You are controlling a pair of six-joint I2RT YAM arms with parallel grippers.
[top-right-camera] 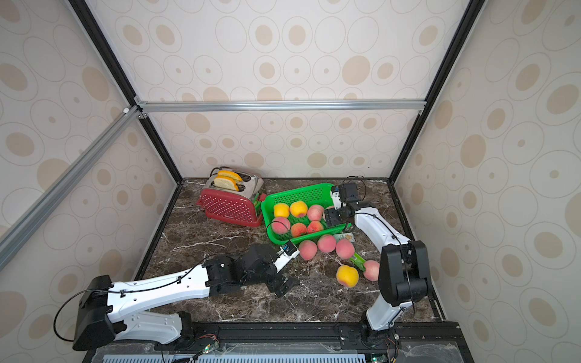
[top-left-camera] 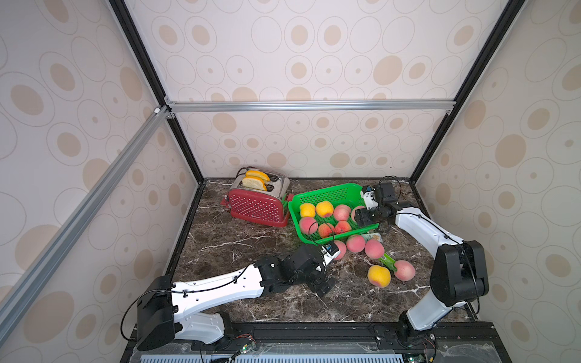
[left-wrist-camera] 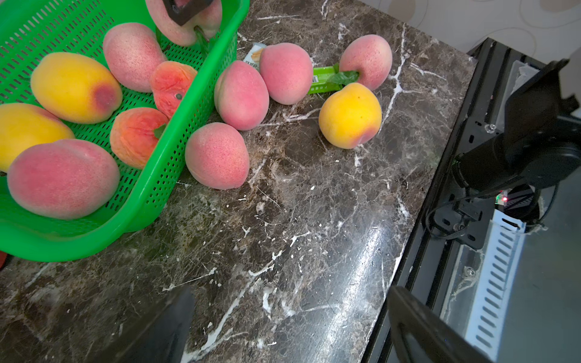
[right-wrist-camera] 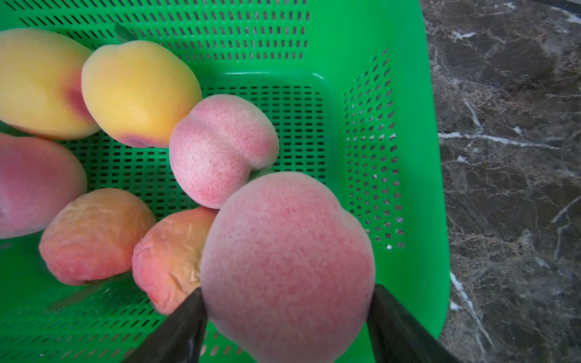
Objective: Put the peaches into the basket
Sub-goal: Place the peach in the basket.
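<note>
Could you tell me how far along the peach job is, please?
Done: six peaches lie in the basket. In hand: the right pincer grips a seventh pink peach over the basket, not yet released. Remaining: four pink peaches and one yellow peach on the table; the left pincer is open and empty.

We see a red dotted toaster (top-left-camera: 257, 206) at the back of the dark marble table (top-left-camera: 239, 242), two bread slices (top-left-camera: 254, 182) standing in its slots, and a green wrapper (top-left-camera: 388, 261) lying flat nearer the front.
</note>
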